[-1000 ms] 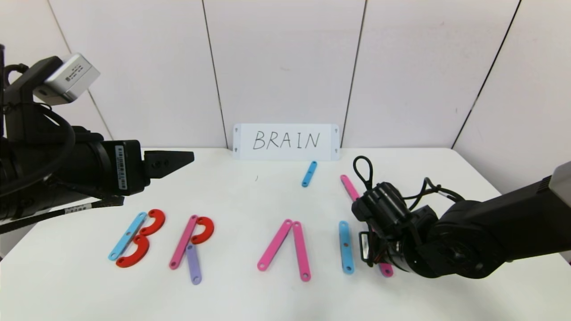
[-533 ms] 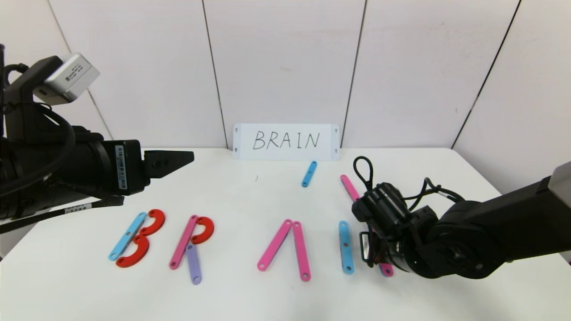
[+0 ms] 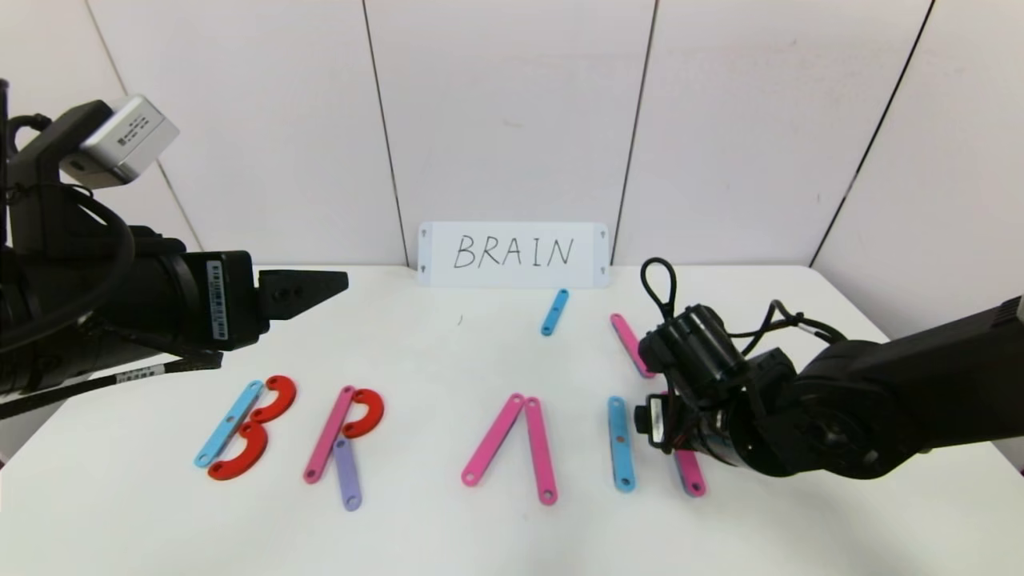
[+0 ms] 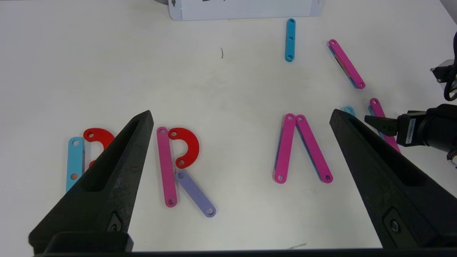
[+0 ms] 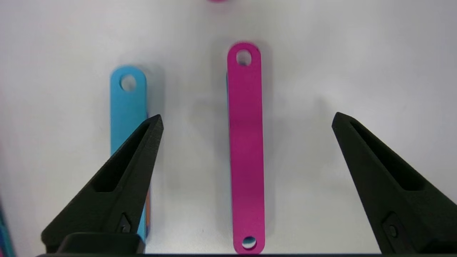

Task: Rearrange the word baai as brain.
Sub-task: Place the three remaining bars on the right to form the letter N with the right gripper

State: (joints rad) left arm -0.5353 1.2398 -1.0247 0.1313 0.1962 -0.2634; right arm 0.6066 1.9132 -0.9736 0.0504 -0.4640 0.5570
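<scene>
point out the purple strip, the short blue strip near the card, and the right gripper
purple strip [image 3: 348, 474], head view, middle of the strip.
short blue strip [image 3: 554, 312], head view, middle of the strip.
right gripper [image 5: 246, 121], right wrist view, midway between its open fingertips.

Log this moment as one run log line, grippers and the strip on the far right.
right gripper: open, above pink strip | pink strip: flat on table, beside blue strip, not held | left gripper: open, parked at left

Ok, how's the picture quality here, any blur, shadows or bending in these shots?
Head view: wall panel seams bow outward, wide-angle bending; lighting even, no glare. Right wrist view: the flat pink plastic strip is sharp and throws a soft shadow on the white table; the open right tool straddles it. Left wrist view: crisp, faint shadows only.
</scene>
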